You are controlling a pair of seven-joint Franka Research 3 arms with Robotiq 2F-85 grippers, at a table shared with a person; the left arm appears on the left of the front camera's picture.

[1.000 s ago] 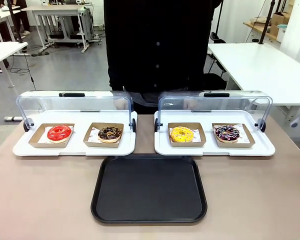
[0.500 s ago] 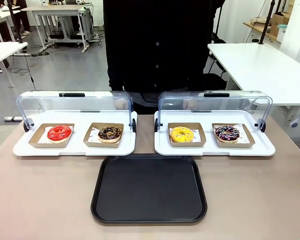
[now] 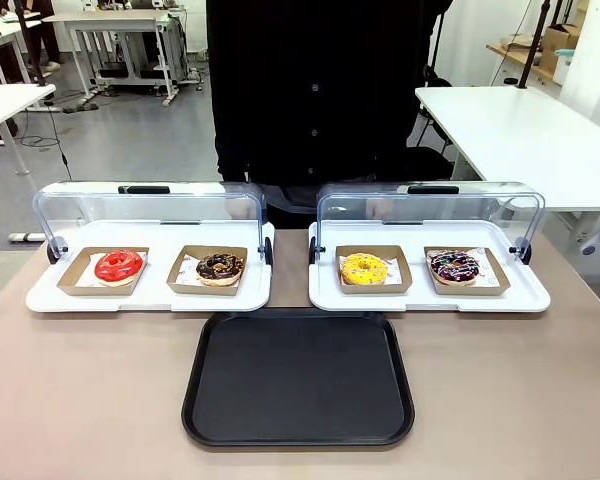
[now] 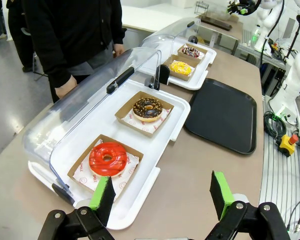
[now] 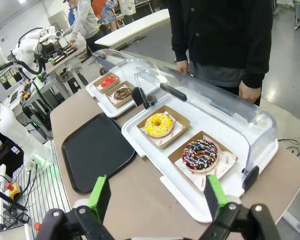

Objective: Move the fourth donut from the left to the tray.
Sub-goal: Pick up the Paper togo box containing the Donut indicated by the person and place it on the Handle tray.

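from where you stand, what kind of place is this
Probably a robotics lab staged as a bakery counter: donuts sit in white display trays with clear lids, but white work tables stand behind, and an emergency-stop button and cables lie nearby.

red donut (image 3: 118, 266), speckled donut (image 3: 220, 266), yellow donut (image 3: 364, 268)

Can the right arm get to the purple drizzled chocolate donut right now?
Probably yes. The clear lid is swung back, the donut lies uncovered, and nothing stands between it and the open right gripper.
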